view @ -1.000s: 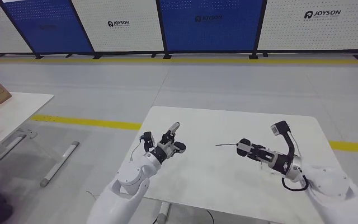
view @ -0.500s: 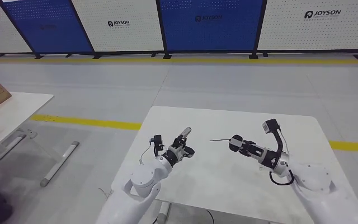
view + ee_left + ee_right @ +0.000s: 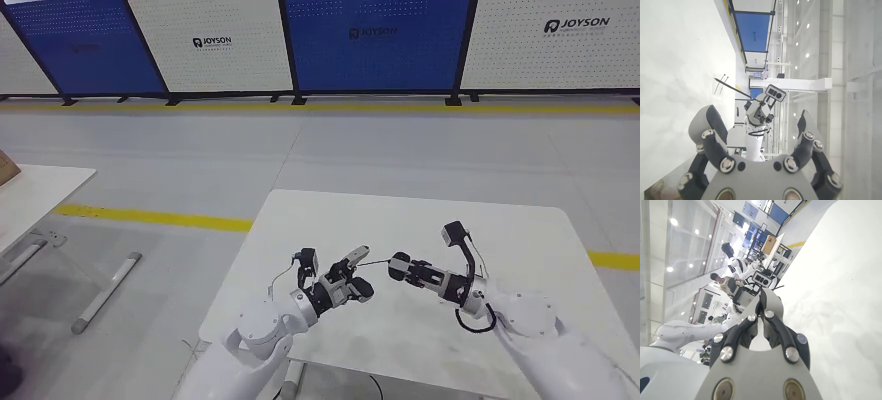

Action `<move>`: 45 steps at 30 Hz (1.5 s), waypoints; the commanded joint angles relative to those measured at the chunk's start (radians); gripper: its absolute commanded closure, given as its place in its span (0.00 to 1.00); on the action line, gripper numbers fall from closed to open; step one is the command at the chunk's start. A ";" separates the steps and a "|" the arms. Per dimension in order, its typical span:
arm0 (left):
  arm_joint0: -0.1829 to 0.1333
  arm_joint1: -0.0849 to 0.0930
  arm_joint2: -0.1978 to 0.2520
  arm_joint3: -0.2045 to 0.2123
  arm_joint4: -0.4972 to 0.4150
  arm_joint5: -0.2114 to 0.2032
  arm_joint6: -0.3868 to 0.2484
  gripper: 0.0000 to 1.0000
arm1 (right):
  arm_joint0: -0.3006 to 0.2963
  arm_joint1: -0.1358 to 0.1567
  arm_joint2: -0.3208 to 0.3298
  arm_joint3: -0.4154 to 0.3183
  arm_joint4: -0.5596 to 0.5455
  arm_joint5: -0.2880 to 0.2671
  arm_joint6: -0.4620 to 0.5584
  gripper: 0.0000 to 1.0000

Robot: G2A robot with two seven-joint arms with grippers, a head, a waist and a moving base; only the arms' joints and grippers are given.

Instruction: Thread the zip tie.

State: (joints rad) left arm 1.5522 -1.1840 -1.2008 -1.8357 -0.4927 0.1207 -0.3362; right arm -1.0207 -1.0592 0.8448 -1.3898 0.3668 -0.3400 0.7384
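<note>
Zip tie (image 3: 730, 88), pinched in the pressed-together right gripper (image 3: 761, 298) over the white table (image 3: 400, 215), aims its free end at the wide-spread left gripper (image 3: 761, 123); that thin end may flex and slip past.

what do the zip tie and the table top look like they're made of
The zip tie: likely black plastic, matte; a thin strip jutting straight from the right pincer. The table: smooth white surface, maybe laminate; the look leaves it open.
</note>
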 commanded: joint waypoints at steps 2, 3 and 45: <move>0.000 0.000 0.000 0.001 0.001 0.001 0.001 0.00 | -0.001 0.001 0.001 -0.001 0.000 0.000 0.000 1.00; 0.000 0.000 0.000 0.001 0.001 0.001 0.001 0.00 | -0.001 0.001 0.001 -0.001 0.000 0.000 0.000 1.00; -0.033 -0.017 0.008 0.022 -0.124 -0.068 0.116 0.00 | -0.062 -0.035 -0.007 -0.053 0.016 0.000 -0.161 1.00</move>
State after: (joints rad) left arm 1.5196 -1.2012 -1.1929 -1.8138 -0.6169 0.0523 -0.2205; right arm -1.0828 -1.0939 0.8381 -1.4427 0.3826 -0.3400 0.5773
